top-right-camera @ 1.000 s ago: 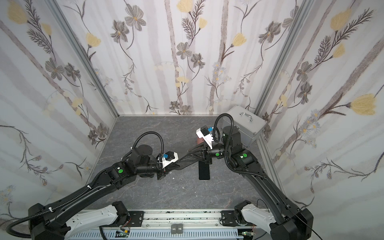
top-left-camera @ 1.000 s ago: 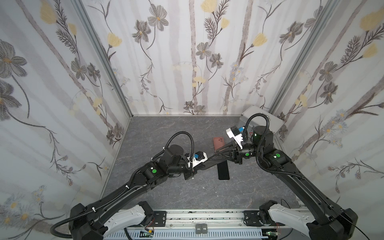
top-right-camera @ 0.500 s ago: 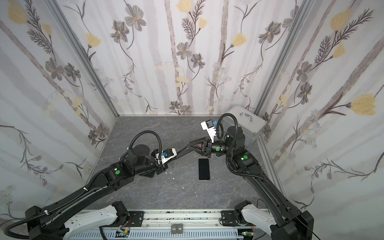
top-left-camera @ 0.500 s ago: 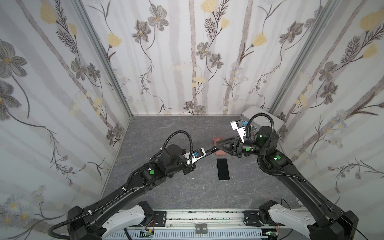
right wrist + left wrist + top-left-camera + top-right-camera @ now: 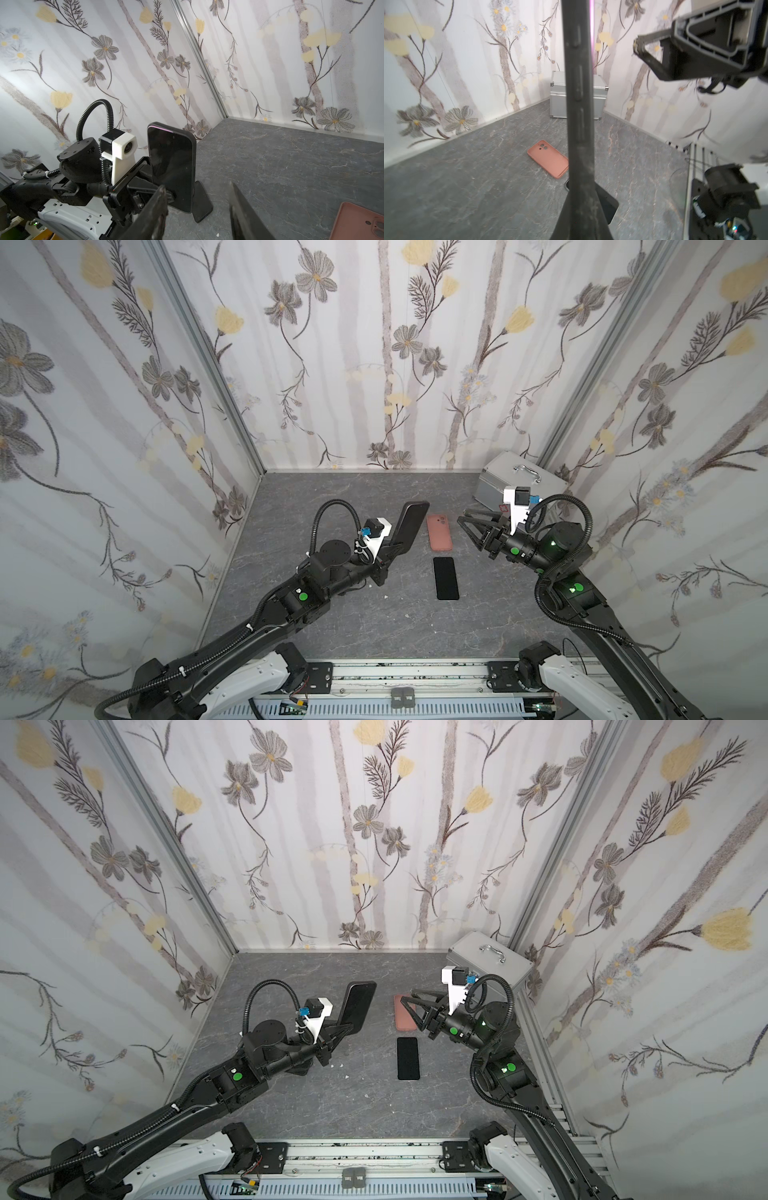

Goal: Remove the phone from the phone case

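Note:
A dark-screened phone in a black phone case stands upright above the table. My left gripper is shut on its lower end. In the left wrist view only the case's side edge with raised button covers shows, running up from the gripper. The right wrist view shows its screen side. My right gripper hangs open to the right of it, holding nothing and touching nothing.
An empty pink phone case lies on the grey table. A black phone-shaped slab lies flat just in front of it. A silver metal box stands in the back right corner.
My right gripper has let go of the cased phone's far end, drawn back to the right and opened. The left gripper has tipped the cased phone upright and risen slightly.

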